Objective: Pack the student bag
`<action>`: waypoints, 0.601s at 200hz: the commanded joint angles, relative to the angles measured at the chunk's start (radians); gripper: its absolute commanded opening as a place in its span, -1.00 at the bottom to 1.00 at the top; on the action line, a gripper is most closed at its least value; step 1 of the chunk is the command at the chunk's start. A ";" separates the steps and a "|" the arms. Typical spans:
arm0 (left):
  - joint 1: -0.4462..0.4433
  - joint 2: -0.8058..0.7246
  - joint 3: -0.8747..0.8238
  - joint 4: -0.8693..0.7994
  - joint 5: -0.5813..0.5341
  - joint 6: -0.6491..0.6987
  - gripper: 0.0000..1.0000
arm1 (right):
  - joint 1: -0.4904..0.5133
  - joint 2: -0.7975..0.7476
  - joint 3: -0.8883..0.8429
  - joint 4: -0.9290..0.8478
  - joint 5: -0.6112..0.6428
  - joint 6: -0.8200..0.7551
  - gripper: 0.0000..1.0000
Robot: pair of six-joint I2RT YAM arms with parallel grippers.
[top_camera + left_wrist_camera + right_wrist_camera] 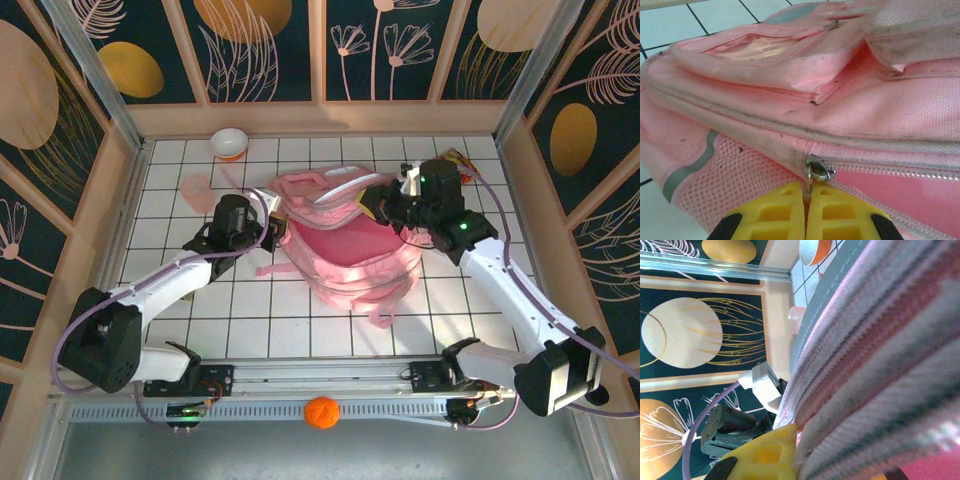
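Pink student bag [345, 255], table [200, 300] centre, left gripper [806, 210] at its left flank — pinched tight on zip pull [817, 172], right gripper [380, 203] clamped on its far-right rim.

The table [300, 320] surface is white square tile with dark grout lines, evenly lit. Light wooden framing [320, 118] borders three sides. The wall panels [270, 50] are dark navy, printed with gold and peach ovals and line-drawn leaves. Aluminium posts [95, 70] stand at the rear corners.
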 commanded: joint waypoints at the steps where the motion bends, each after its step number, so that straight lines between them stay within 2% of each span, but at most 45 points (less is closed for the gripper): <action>1: 0.031 0.037 0.027 -0.028 -0.157 -0.056 -1.00 | -0.016 -0.050 0.100 0.049 -0.050 -0.050 -1.00; 7: 0.032 0.035 0.027 -0.019 -0.155 -0.063 -1.00 | -0.015 -0.056 0.095 0.061 -0.023 -0.038 -1.00; 16: 0.032 0.028 0.025 -0.001 -0.148 -0.076 -0.85 | -0.014 -0.066 0.070 0.097 0.031 -0.007 -1.00; 41: 0.031 -0.003 0.050 -0.009 -0.142 -0.117 -0.04 | 0.021 -0.098 -0.040 0.258 0.179 0.095 -1.00; 57: 0.032 -0.028 0.083 -0.056 -0.158 -0.160 0.27 | 0.063 -0.089 -0.076 0.327 0.266 0.125 -1.00; 80: 0.031 -0.070 0.095 -0.084 -0.144 -0.189 0.49 | 0.122 -0.036 -0.072 0.386 0.358 0.120 -1.00; 96: 0.031 -0.120 0.064 -0.042 -0.113 -0.187 0.56 | 0.164 0.018 -0.057 0.430 0.374 0.108 -1.00; 120: 0.032 -0.212 0.012 0.018 -0.127 -0.185 0.59 | 0.203 0.100 -0.028 0.468 0.389 0.092 -1.00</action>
